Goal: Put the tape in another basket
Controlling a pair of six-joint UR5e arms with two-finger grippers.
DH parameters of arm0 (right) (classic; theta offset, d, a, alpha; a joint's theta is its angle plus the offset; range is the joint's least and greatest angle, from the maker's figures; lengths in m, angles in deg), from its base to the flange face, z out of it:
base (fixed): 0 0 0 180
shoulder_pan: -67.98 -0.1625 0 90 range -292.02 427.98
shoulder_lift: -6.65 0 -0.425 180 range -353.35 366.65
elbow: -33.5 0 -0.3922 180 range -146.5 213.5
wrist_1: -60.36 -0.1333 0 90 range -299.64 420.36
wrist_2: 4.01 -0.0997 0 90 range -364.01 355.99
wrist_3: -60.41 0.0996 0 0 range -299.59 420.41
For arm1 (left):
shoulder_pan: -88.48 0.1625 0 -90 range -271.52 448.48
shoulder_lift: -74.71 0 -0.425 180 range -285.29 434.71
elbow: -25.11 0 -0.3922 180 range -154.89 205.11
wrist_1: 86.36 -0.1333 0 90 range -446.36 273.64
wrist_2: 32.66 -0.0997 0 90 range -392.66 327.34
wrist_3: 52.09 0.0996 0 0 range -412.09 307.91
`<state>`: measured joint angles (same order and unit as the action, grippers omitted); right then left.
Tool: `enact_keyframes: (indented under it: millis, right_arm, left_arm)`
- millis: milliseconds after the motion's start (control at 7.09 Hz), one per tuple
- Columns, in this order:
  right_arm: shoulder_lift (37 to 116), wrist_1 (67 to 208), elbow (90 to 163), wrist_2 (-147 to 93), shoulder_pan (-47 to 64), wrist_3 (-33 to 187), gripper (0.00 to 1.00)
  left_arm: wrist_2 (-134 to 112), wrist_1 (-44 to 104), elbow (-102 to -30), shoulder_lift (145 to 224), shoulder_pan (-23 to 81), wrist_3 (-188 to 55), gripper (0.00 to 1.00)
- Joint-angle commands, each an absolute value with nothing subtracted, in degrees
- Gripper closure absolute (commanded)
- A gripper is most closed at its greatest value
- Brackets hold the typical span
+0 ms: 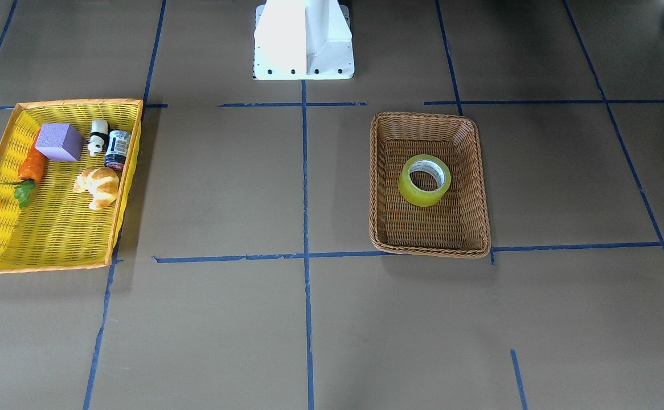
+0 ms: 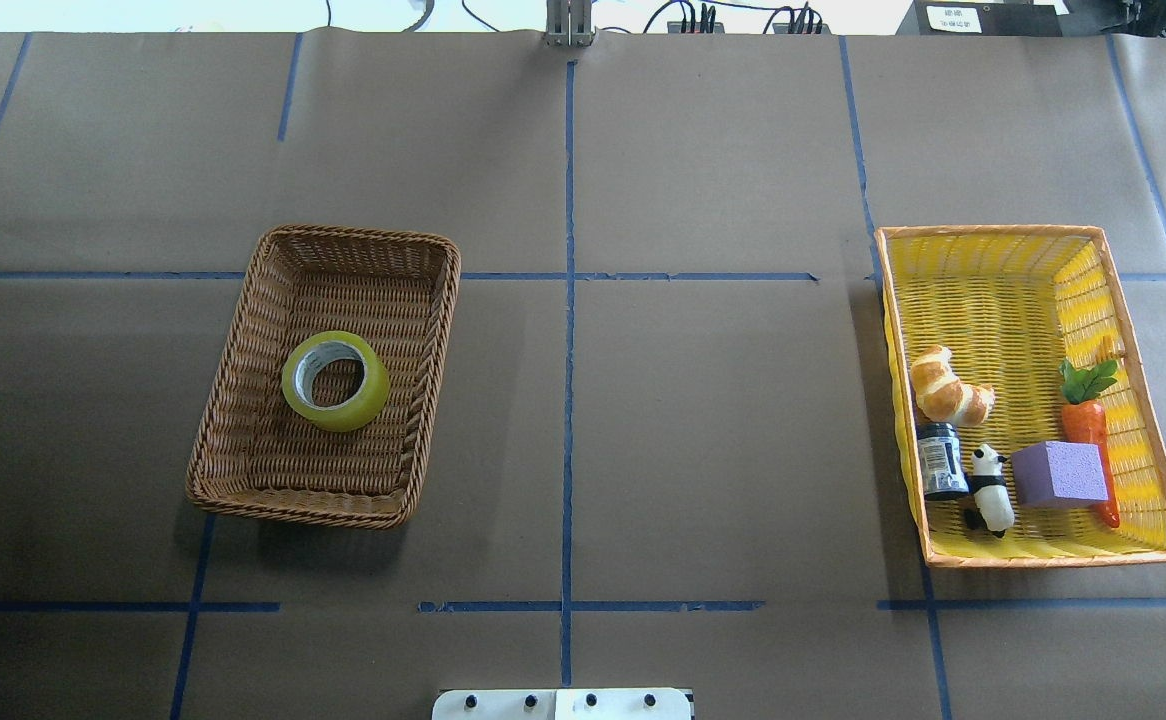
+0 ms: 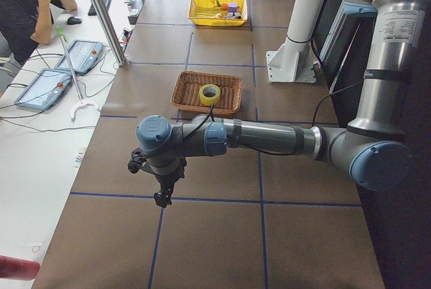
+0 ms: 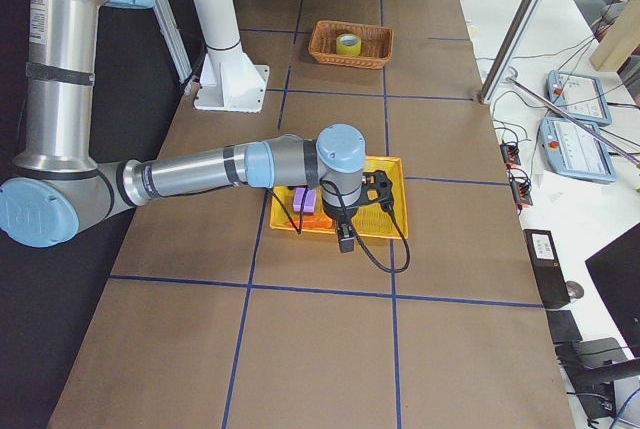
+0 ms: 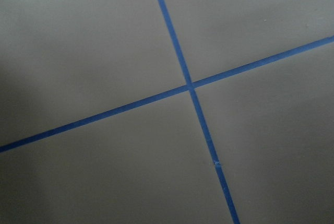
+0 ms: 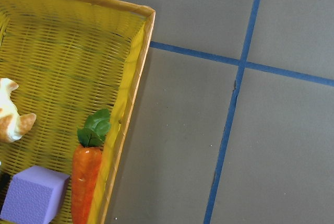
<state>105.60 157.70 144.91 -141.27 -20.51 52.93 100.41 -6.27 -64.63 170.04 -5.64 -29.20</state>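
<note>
The yellow tape roll (image 1: 424, 180) lies flat in the middle of the brown wicker basket (image 1: 380, 171). It also shows in the overhead view (image 2: 335, 381), where the basket (image 2: 243, 420) is on the left side. Neither gripper shows in the overhead or front views. My left gripper (image 3: 161, 195) hangs over bare table, well short of the brown basket (image 3: 185, 97) in the exterior left view. My right gripper (image 4: 346, 239) hangs over the near edge of the yellow basket (image 4: 395, 199). I cannot tell whether either is open or shut. The wrist views show no fingers.
The yellow orange-rimmed basket (image 2: 1014, 364) on the right holds a croissant (image 2: 948, 390), a dark jar (image 2: 940, 460), a panda figure (image 2: 990, 490), a purple block (image 2: 1058, 474) and a carrot (image 2: 1088, 425). The white robot base (image 1: 303, 40) stands at the table's edge. Blue tape lines cross the brown table.
</note>
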Motion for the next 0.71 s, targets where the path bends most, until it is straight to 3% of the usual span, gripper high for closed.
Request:
enact_keyframes:
  millis: [0,564]
  right_arm:
    - [106.2,157.7,145.6,-141.3,-20.5,53.6,0.0]
    - [106.1,162.0,145.6,-135.9,-16.5,52.8,0.0]
  left_arm:
    - [100.7,-6.2,-64.5,167.3,-5.6,-29.2,0.0]
    - [100.3,-2.6,-64.4,166.5,-5.0,-45.4,0.0]
